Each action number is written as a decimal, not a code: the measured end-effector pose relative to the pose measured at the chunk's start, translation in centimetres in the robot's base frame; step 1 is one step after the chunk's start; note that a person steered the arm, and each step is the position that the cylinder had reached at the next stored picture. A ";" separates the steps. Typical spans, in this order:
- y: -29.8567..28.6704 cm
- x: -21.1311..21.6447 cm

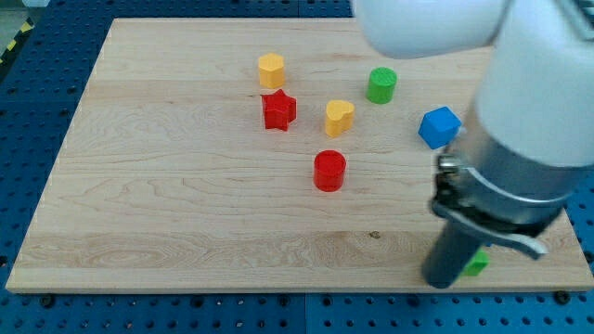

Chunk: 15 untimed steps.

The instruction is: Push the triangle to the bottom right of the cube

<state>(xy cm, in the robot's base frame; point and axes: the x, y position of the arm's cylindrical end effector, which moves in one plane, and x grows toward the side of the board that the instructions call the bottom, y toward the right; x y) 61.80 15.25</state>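
Note:
The blue cube (439, 127) sits at the view's right, near the arm. A small green block (478, 263), mostly hidden behind the rod, lies near the board's bottom right edge; its shape cannot be made out. My tip (443, 281) is at the view's bottom right, right beside the green block on its left, well below the blue cube. Whether the tip touches the green block cannot be told.
A yellow hexagonal block (271, 70), a red star (278, 110), a yellow heart (339, 118), a green cylinder (381, 84) and a red cylinder (329, 171) lie on the wooden board (167, 186). The arm's white and grey body (529, 111) hides the board's right side.

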 end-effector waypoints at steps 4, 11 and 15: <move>2.8 -3.6; 4.4 -13.8; 16.8 -13.8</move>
<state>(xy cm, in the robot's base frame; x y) 48.02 32.03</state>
